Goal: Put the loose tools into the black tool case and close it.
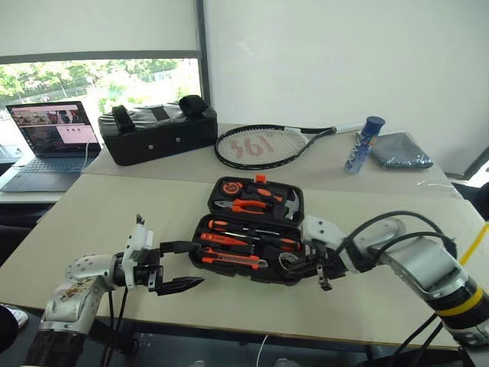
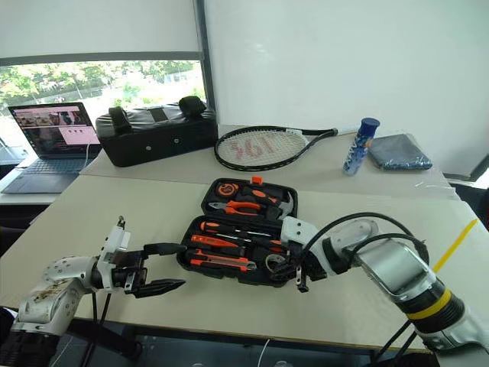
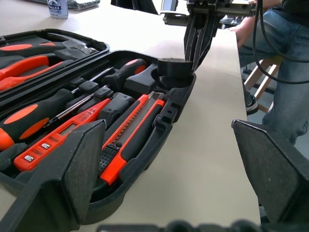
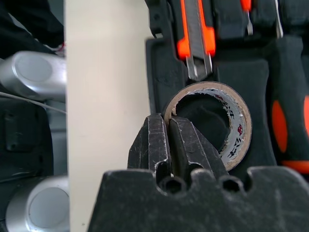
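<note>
Your right gripper pinches the tape roll's wall over the tool case's corner recess, seemingly unseated. Release tilted and the roll could block the lid. Left gripper hangs spread alongside, empty.

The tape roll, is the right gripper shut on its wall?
Yes, the right gripper pinches the tape roll's wall over the case's corner slot.

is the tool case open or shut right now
Open: the black tool case lies flat, lid folded back, tools showing in both halves.
</note>
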`<action>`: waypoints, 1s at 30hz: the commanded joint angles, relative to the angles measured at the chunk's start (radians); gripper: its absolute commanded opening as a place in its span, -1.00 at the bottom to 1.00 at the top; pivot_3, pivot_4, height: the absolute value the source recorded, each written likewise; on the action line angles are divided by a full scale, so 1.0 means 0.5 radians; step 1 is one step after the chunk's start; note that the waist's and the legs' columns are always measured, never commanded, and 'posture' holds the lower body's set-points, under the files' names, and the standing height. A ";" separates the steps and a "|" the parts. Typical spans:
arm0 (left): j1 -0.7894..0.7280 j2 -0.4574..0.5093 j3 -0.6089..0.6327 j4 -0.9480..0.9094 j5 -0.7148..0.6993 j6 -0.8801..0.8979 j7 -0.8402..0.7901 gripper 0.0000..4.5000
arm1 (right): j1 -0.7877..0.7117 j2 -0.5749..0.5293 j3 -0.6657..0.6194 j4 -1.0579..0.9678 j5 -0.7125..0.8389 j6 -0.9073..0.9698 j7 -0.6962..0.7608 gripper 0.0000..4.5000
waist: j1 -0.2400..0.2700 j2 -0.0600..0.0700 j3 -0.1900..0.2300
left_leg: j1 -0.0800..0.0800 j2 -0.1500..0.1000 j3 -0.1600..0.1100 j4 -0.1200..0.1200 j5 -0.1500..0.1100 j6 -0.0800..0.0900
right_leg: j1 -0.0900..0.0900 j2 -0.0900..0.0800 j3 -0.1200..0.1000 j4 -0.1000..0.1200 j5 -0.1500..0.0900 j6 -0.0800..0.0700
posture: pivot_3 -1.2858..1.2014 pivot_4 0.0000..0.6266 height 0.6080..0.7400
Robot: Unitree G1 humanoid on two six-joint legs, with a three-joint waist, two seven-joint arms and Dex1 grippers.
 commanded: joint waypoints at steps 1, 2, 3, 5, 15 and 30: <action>0.011 0.018 0.030 -0.088 -0.014 -0.027 0.016 1.00 | -0.043 -0.016 0.032 -0.002 -0.060 0.000 0.010 -0.98 | -0.003 0.000 0.000 | 0.000 0.000 0.000 0.000 0.000 0.000 | 0.000 0.000 0.000 0.000 0.000 0.000 | 0.03 -0.52 1.00; 0.016 0.021 0.033 -0.090 -0.015 -0.030 0.017 1.00 | -0.040 -0.020 0.044 0.006 -0.073 0.000 0.014 -0.98 | -0.004 0.000 0.000 | 0.000 0.000 0.000 0.000 0.000 0.000 | 0.000 0.000 0.000 0.000 0.000 0.000 | 0.03 -0.52 1.00; 0.019 0.023 0.037 -0.089 -0.014 -0.036 0.019 1.00 | -0.037 -0.016 0.050 0.015 -0.085 -0.001 0.009 -0.98 | -0.004 0.000 0.000 | 0.000 0.000 0.000 0.000 0.000 0.000 | 0.000 0.000 0.000 0.000 0.000 0.000 | 0.03 -0.52 1.00; 0.025 0.029 0.046 -0.073 -0.010 -0.053 0.015 1.00 | -0.041 -0.002 0.063 0.040 -0.113 -0.003 -0.004 -0.98 | -0.006 0.000 0.000 | 0.000 0.000 0.000 0.000 0.000 0.000 | 0.000 0.000 0.000 0.000 0.000 0.000 | 0.03 -0.52 1.00; 0.039 0.051 0.069 0.006 0.013 -0.105 0.023 1.00 | -0.062 0.054 -0.204 -0.025 0.089 -0.079 0.104 0.07 | -0.006 -0.001 0.001 | 0.000 0.000 0.000 0.000 0.000 0.000 | 0.000 0.000 -0.001 -0.001 0.000 0.000 | 0.03 -0.52 1.00; -0.446 -0.050 0.162 0.607 0.339 0.108 0.938 -0.07 | 0.633 0.233 -0.838 0.921 -0.241 -1.517 -0.099 -0.75 | 0.009 -0.009 0.006 | 0.002 -0.001 0.001 0.001 0.000 0.000 | 0.003 0.000 0.001 0.000 0.001 0.002 | 0.03 -0.52 1.00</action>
